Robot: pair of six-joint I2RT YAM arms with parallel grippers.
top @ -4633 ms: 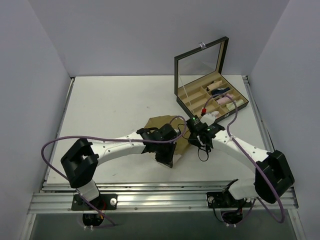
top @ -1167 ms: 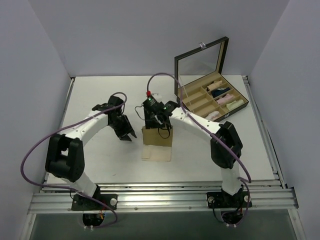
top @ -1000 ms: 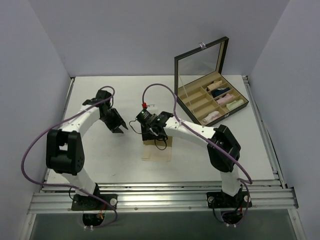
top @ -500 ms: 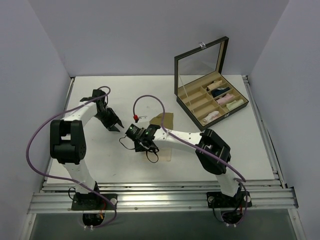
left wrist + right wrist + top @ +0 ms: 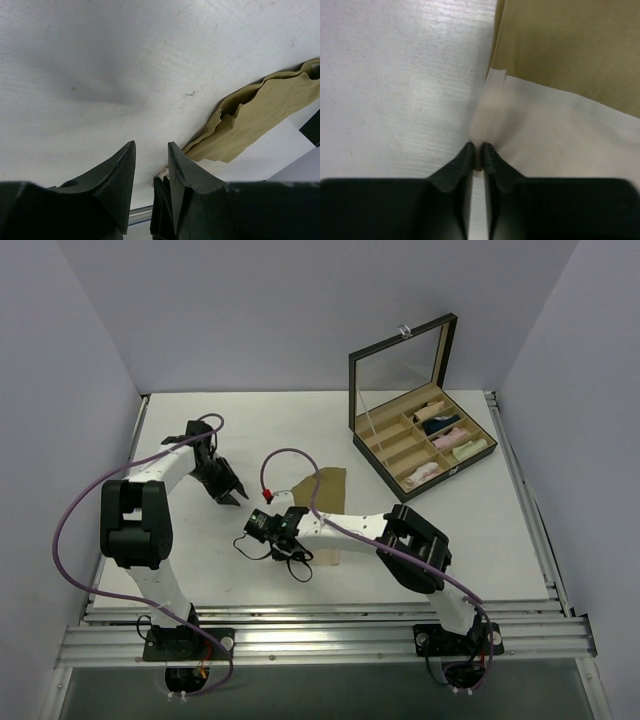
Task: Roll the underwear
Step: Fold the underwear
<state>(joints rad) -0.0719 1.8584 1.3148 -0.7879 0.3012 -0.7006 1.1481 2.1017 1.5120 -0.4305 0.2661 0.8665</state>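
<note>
The tan underwear point(image 5: 325, 490) lies flat on the table's middle, its paler band point(image 5: 550, 135) at the near end. My right gripper point(image 5: 295, 533) reaches across the underwear to its left side. In the right wrist view that gripper point(image 5: 477, 159) is shut on the band's left edge, which lifts into a small ridge between the fingertips. My left gripper point(image 5: 232, 495) hovers to the left of the cloth, apart from it. In the left wrist view it point(image 5: 151, 150) stands open with nothing between its fingers, and the tan underwear point(image 5: 250, 115) shows crumpled to the right.
An open black box point(image 5: 420, 440) with an upright lid stands at the back right, its compartments holding several cloth rolls. The right arm's elbow point(image 5: 415, 540) lies low, right of the underwear. Purple cables loop above both arms.
My right gripper slid toward the near left along the underwear and closed on the paler band's edge. The left gripper drew away to the left and opened partway.
</note>
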